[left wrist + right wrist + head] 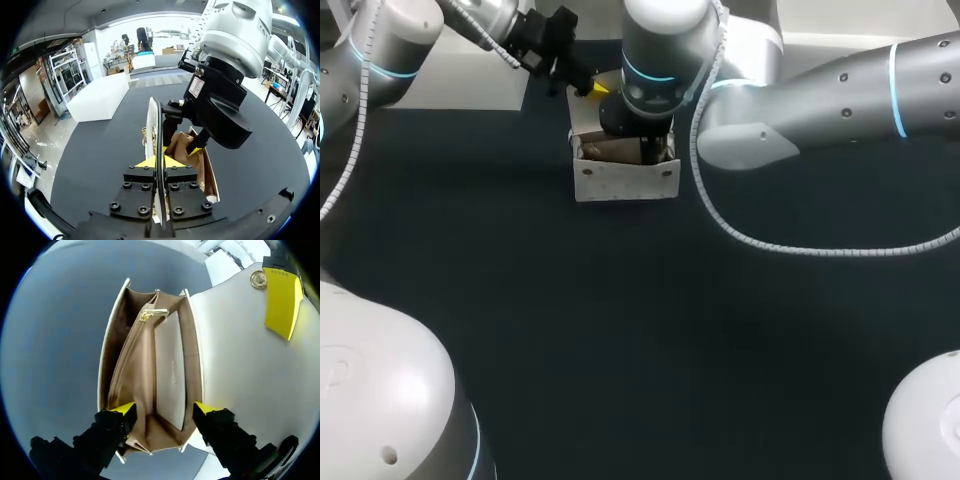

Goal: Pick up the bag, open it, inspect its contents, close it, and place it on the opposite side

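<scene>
A white bag [620, 182] stands upright at the far middle of the dark table, its mouth open. My left gripper [592, 88] is behind it, shut on the edge of the raised white flap [151, 120], which runs between its yellow tips [157, 161]. My right gripper [645, 150] hangs straight over the mouth with its wrist hiding part of it. In the right wrist view its fingers [164, 409] stand apart over the two side walls. Between them shows the beige lining [165, 360] with a gold zip pull [152, 314]. The flap [235, 355] lies to one side.
The dark tabletop [640, 330] spreads wide in front of the bag. My arms' white bases sit at the near left [380, 400] and near right [925, 420] corners. A spiral cable [770, 245] hangs from the right arm just to the right of the bag.
</scene>
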You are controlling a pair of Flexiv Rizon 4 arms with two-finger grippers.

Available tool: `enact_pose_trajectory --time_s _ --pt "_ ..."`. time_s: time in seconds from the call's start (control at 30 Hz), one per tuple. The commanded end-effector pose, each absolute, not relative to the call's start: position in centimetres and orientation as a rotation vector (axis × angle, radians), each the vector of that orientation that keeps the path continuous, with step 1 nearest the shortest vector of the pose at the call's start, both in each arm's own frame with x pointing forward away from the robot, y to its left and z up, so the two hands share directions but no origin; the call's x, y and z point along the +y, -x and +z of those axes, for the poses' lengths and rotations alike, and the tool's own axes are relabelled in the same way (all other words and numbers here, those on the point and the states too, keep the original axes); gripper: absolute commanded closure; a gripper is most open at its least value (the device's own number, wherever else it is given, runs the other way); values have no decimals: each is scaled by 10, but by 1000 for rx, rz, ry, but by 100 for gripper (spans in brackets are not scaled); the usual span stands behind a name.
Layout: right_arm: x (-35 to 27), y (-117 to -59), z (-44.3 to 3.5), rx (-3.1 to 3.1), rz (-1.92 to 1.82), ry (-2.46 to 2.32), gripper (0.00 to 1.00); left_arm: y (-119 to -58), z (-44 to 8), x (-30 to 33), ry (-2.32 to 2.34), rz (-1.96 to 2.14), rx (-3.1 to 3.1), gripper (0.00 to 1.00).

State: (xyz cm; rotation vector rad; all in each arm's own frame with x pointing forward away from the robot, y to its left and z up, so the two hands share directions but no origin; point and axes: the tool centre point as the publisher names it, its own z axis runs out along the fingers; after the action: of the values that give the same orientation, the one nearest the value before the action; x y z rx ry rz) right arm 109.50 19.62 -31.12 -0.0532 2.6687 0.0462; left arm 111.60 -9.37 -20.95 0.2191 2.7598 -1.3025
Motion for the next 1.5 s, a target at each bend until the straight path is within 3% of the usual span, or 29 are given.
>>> enact_pose_trajectory --time_s 0.03,0.2,0.73,1.03,1.1,1.5 --pt "194 -1095 -307 2632 46 34 51 -1114 -207 -93 -221 -1307 2752 100" --pt "190 -1095 -287 2557 43 -3 64 -1117 -213 -93 -204 -1304 2748 100" --pt "177 -1085 -246 2378 48 -106 68 -1148 -233 -99 -190 -1220 2640 100" --pt "172 -1075 -250 2348 79 -142 89 -1173 -246 -102 -178 -1177 2548 100" --pt "170 -1073 -253 2340 92 -156 100 -1175 -251 -102 -183 -1179 2536 100" --pt "172 -1063 -289 2424 190 -152 100 -1182 -277 -100 -159 -1199 2549 100"
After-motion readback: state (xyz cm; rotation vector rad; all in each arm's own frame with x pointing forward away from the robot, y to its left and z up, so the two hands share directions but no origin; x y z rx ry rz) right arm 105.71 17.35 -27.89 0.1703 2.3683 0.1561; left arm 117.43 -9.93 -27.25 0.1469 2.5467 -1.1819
